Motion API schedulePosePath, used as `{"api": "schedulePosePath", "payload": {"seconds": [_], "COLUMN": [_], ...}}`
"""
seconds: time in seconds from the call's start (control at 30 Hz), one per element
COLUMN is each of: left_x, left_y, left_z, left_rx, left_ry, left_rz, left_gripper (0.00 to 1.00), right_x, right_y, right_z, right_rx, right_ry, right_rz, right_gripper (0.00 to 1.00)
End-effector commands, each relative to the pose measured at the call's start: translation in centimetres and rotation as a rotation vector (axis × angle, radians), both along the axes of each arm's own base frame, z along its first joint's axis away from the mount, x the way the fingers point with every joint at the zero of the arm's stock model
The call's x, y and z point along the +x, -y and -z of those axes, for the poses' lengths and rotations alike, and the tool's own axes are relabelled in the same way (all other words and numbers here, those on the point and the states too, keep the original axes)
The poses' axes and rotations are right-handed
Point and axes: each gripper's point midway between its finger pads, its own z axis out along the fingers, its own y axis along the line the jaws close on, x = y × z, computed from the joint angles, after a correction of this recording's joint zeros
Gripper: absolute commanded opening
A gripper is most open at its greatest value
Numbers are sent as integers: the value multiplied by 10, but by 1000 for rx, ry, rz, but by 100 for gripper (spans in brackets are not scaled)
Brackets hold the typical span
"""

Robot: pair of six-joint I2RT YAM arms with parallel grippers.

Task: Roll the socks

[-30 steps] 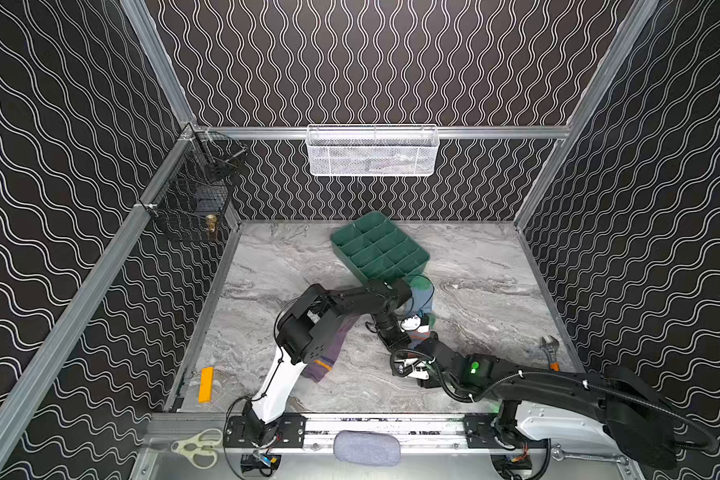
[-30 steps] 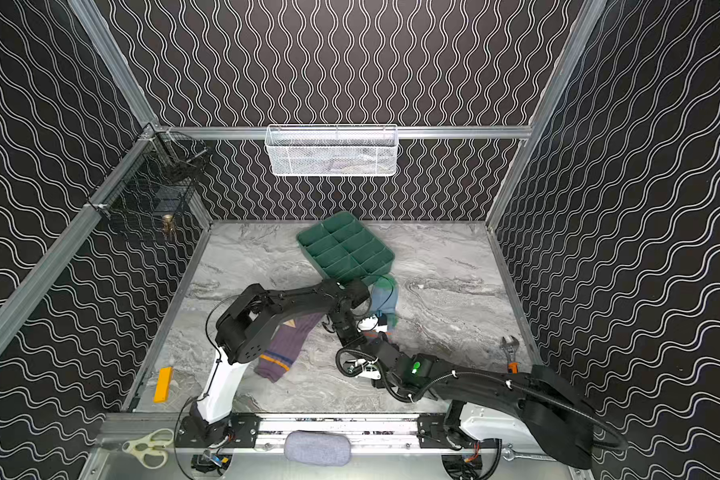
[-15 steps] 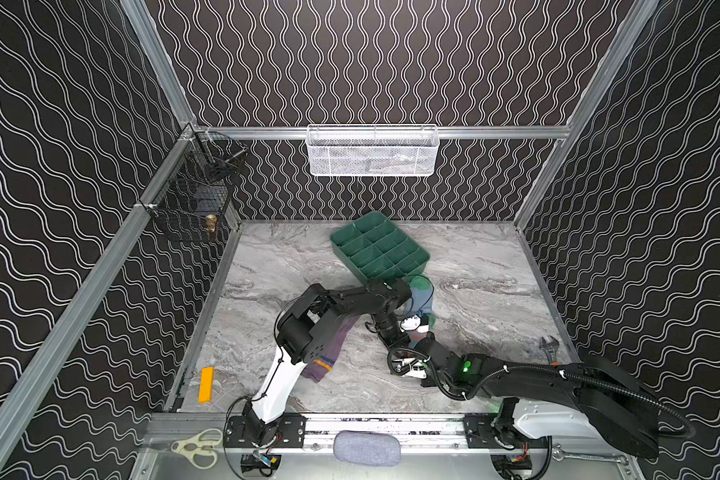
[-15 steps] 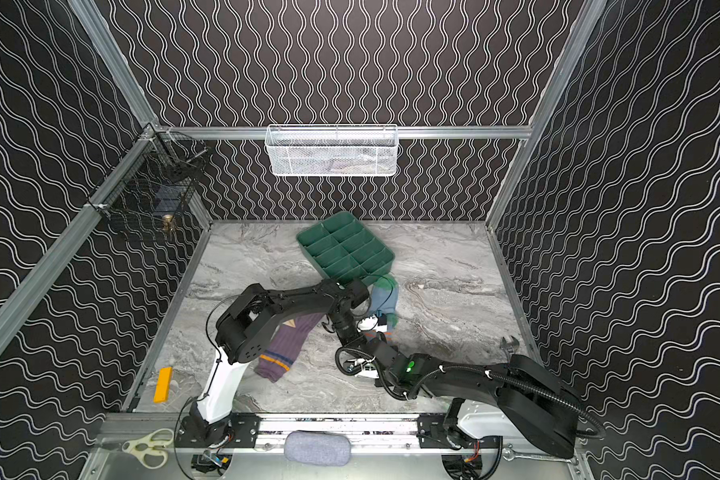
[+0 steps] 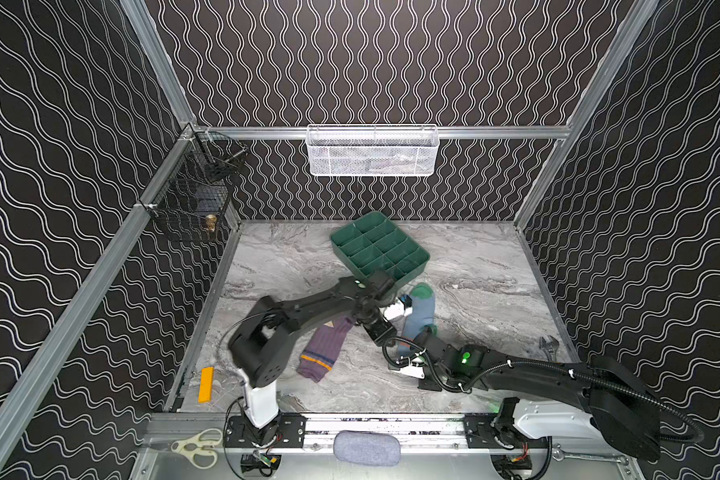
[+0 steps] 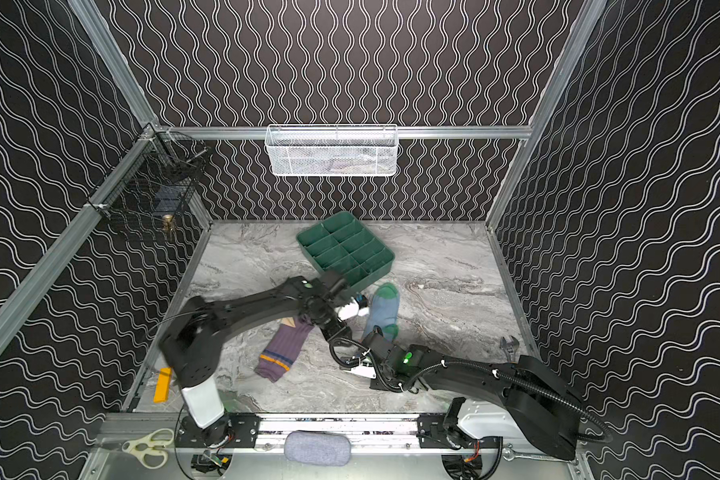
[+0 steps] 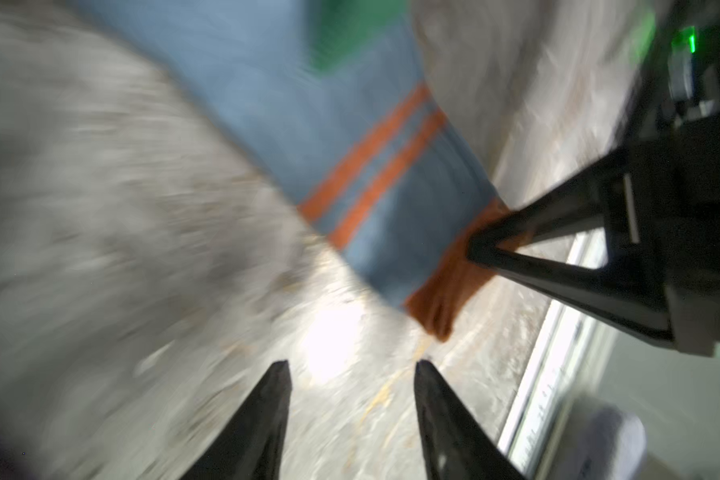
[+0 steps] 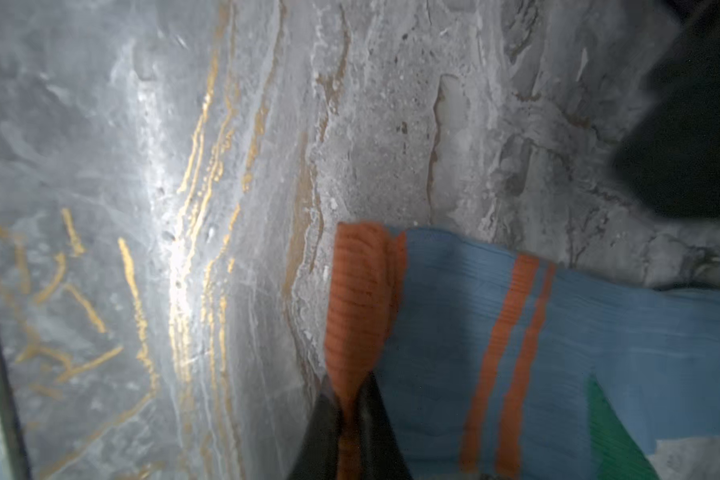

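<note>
My right gripper pinched the orange cuff of the light blue sock; my left gripper stood parted, empty. I judged the sock light, limp and ribbed: the cuff edge was the best hold.

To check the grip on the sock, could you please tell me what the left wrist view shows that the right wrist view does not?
Only the left wrist view: the left gripper, open with nothing between its fingers, and the right gripper seen from outside. Only the right wrist view: the right gripper's jaws close up, shut on the orange cuff, plus gold veins in the table. Both: the light blue sock, its cuff and two orange stripes.
</note>
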Motion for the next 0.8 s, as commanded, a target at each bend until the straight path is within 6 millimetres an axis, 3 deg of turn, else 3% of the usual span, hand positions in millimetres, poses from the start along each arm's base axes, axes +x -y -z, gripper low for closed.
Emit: {"api": "schedulePosePath", "payload": {"seconds": [0.0,0.1,0.17,0.23,0.33,0.43,0.53,0.77], "left_x": [56,79,79,69,41,5,-10,-62], "left_y": [-48,-110,-140,-149,-125,-92,-76,-33], "left_z": [-42,-108,-153,-198,-233,-234,-221,-157], "left_rx": [28,48,23,-65,-213,-299,-272,-17], "left_ry": [308,654,855,1008,1083,1050,1028,1303], "left_rz": [-286,-499,-589,-567,-325,12,193,686], "left_gripper": [53,60,70,75,74,74,72,75], "right_x": [-18,-20,-22,-22,-21,-19,-15,-10], "right_y": [1,-2,-1,1,1,3,5,5], "right_z": [2,1,2,4,7,10,15,17], "right_rx": [16,51,64,60,53,40,21,16], "right_ry": [-129,-155,-172,-181,-204,-234,-263,-329], "right_rz": [29,40,47,48,56,71,93,121], "right_gripper": [0,0,0,0,0,0,0,0]}}
